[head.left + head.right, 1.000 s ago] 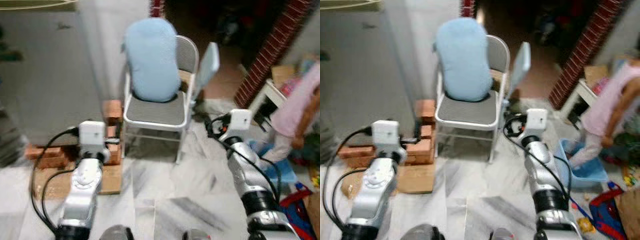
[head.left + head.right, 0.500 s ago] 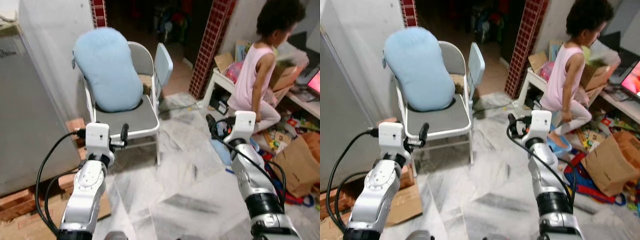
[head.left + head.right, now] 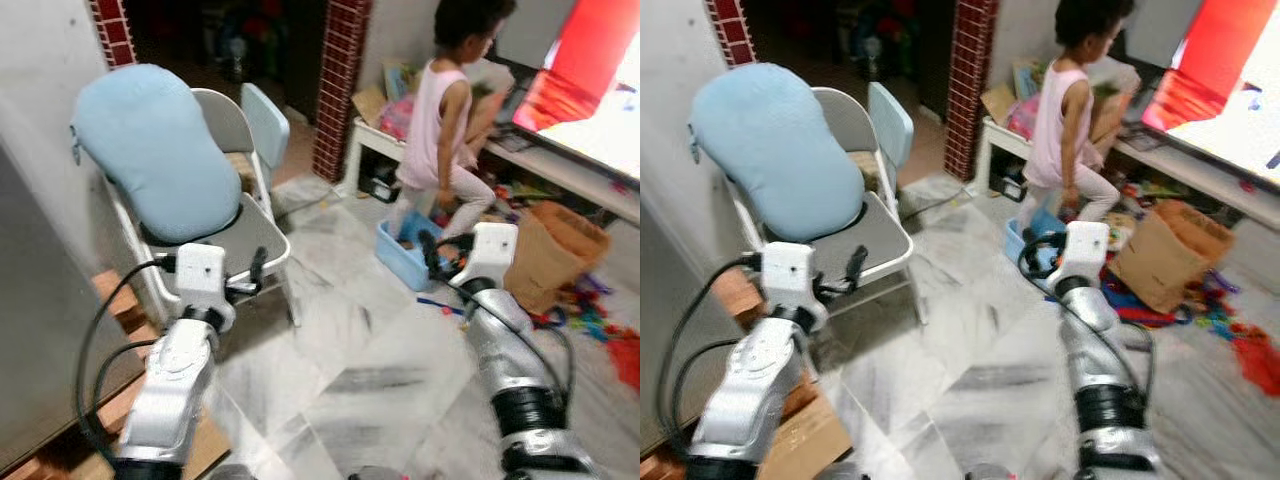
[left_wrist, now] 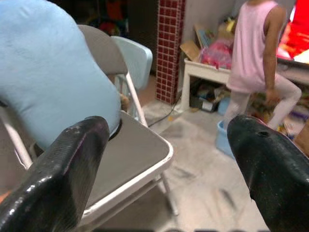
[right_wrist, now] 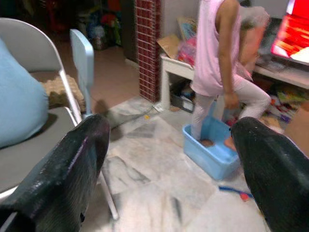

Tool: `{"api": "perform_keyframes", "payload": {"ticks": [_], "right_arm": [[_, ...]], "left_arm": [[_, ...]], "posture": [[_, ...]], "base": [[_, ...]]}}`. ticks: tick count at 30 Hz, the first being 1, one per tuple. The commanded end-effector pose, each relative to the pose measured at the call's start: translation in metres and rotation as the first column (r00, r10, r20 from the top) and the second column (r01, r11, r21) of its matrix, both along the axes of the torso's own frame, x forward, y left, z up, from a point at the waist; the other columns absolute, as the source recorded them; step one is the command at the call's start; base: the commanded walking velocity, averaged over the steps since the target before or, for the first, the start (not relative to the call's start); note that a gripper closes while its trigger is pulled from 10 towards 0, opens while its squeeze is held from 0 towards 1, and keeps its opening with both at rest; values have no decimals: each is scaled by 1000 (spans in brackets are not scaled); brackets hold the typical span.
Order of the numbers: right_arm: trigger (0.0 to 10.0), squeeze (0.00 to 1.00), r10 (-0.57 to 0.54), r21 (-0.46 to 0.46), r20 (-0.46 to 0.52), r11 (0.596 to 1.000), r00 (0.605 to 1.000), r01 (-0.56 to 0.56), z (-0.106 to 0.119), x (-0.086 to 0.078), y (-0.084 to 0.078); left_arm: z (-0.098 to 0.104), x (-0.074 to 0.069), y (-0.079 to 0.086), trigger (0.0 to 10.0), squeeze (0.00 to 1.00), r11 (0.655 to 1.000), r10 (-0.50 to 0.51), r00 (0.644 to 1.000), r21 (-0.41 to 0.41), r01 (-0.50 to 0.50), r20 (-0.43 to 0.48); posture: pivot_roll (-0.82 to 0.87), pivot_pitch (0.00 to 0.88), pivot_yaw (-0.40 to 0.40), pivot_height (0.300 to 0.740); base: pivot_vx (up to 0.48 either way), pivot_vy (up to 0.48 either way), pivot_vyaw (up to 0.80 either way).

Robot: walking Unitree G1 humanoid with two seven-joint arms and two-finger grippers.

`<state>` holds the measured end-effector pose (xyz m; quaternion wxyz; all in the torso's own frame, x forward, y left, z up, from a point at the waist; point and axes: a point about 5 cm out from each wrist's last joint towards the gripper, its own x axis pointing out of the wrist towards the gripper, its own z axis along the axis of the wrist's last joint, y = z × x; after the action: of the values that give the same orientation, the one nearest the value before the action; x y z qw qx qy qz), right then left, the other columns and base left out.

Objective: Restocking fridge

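Both grippers were raised over the marble floor [image 3: 350, 350], empty, fingers spread wide: the left gripper [image 4: 166, 159] faced a grey folding chair [image 3: 235, 235] bearing a light-blue cushion [image 3: 150, 150], the right gripper [image 5: 174, 159] a person in pink [image 3: 1065, 130] standing in a blue tub [image 5: 217, 150]. The fridge's grey side [image 3: 40, 330] stood beside the left arm.

Both arms are silver metal tubes with a rounded, jointed look. A white boxy block caps each wrist, and black cables loop from it back along the forearm. A black ribbed collar rings the right arm. The left claw [image 4: 159, 169] and right claw [image 5: 164, 169] each carry two long, glossy black fingers.
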<state>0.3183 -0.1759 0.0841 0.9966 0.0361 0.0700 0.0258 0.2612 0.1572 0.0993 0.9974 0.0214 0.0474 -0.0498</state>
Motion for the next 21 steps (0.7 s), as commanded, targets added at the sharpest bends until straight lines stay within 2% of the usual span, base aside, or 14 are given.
{"api": "perform_keyframes", "payload": {"ticks": [1,9,13,16,19,21], "right_arm": [[10000,0,-30,-13,13,999,999,30,6,1,-11],[10000,0,-39,-16,6,999,999,40,5,0,-12],[10000,0,-42,-16,-2,999,999,42,4,-1,-12],[10000,0,-42,-13,-7,999,999,42,3,-2,-11],[10000,0,-41,-8,-9,999,999,41,2,-2,-11],[10000,0,-40,-7,-8,999,999,40,2,-2,-10]], "left_arm": [[5,1,-14,10000,0,998,-59,998,-28,59,10],[2,-3,-23,10000,0,990,-137,991,18,137,-4],[1,-4,-28,10000,0,983,-170,985,67,171,-20],[-1,-4,-30,10000,0,979,-189,981,75,192,-43],[-2,-6,-32,10000,0,976,-203,978,69,206,-54],[-2,-6,-33,10000,0,974,-211,976,71,215,-52]], "posture": [[55,0,-49,740],[54,0,-49,740],[55,0,-51,740],[57,0,-52,740],[58,0,-52,740],[60,0,-53,740]], "base": [[0,461,-800],[-62,418,-800],[-233,0,-800],[-347,0,-800],[-394,0,-513],[0,-446,0]]}}
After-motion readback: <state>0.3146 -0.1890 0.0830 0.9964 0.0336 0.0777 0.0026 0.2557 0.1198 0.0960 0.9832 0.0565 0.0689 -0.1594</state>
